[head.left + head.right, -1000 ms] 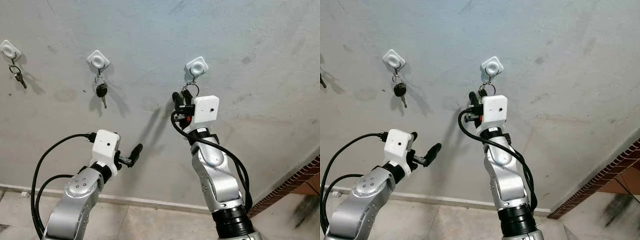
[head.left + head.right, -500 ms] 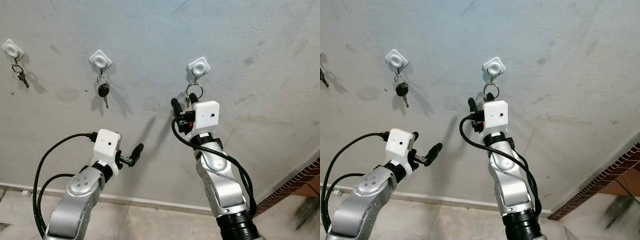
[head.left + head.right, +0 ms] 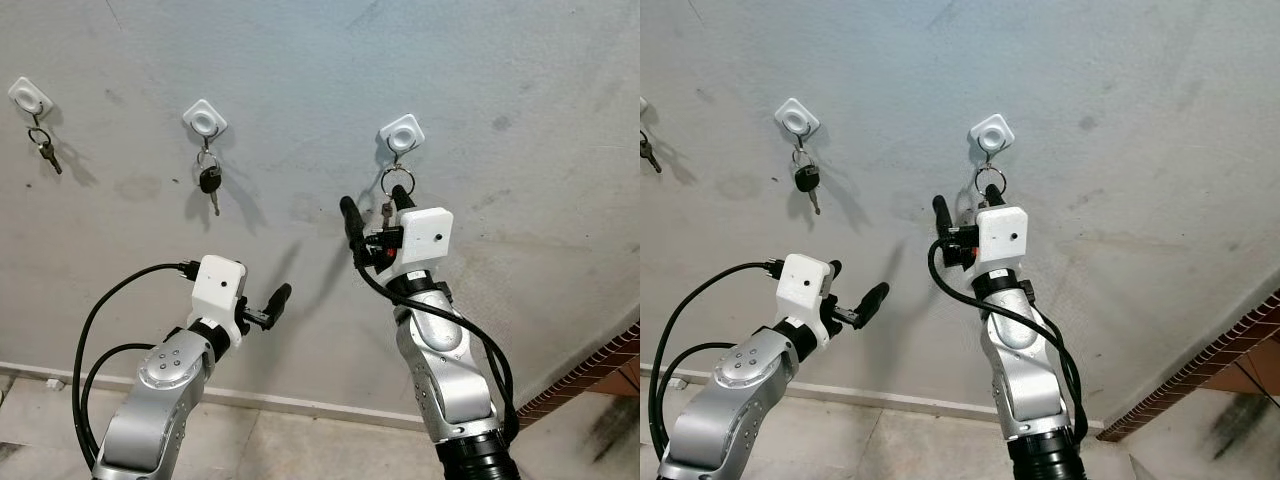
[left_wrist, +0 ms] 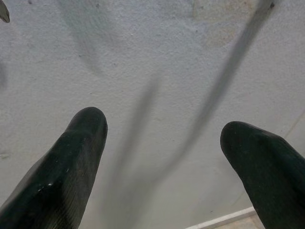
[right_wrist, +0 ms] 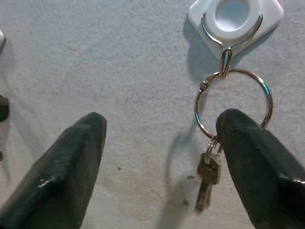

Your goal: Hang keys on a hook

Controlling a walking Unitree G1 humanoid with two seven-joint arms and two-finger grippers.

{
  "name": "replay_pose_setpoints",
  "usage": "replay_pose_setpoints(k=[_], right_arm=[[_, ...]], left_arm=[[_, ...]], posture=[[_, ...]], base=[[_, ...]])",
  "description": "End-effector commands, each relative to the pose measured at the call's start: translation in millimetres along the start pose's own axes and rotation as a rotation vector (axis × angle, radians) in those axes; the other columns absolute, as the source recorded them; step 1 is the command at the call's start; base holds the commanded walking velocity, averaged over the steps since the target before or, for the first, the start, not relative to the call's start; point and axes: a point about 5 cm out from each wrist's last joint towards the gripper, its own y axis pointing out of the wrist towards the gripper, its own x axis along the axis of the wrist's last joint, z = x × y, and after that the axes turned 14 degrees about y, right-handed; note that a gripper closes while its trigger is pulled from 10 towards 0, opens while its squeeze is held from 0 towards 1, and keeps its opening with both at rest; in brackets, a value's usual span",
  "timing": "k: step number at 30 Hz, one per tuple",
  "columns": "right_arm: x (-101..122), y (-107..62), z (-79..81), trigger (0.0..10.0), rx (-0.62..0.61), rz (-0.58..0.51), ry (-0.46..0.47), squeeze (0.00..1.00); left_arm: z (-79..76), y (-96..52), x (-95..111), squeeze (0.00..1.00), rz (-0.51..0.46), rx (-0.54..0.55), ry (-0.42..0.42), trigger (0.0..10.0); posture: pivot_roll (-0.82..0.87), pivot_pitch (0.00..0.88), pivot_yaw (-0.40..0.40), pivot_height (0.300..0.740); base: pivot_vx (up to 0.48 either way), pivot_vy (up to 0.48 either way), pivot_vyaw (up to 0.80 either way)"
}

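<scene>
Presently, your right tool (image 5: pixel 159 167) stands just below the rightmost white plastic wall hook (image 5: pixel 235 19), its two black fingers spread wide and holding nothing. The silver split ring with one small brass-coloured key (image 5: pixel 232 107) hangs on that hook's wire prong; one finger (image 5: pixel 259 167) lies just beside the ring, overlapping its lower edge in the right wrist view, and whether it touches I cannot tell.

Risks, as judged:
- You may snag the ring if that finger drags as the arm moves; this could lift the ring off the prong and drop the key to the floor.
- You may knock the hook itself, since the tool sits close beneath it.
- Your left tool (image 3: pixel 262 312), fingers parted and empty, hovers low by the grey plaster wall (image 3: pixel 500 80), well apart from the hooks; it looks like little hazard.

Count:
- White wall hooks: three, in a row.
- Key sets hanging: three, one per hook: the ringed key on the right, a black-headed key (image 3: pixel 207 184) in the middle, a small dark key (image 3: pixel 44 148) on the left.
- Tools: two, both empty.
- Free hooks: none.
</scene>
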Motion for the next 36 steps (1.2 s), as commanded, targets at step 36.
replay_pose_setpoints(k=[36], right_arm=[[14,-28.2,-8.8,10.0,0.045,0.031,-0.167,1.00]], left_arm=[[-5.0,3.6,1,0.00,-0.009,0.008,-0.008,10.0]], posture=[[0.18,0.007,-0.047,0.740]], base=[[0.000,0.000,0.00]])
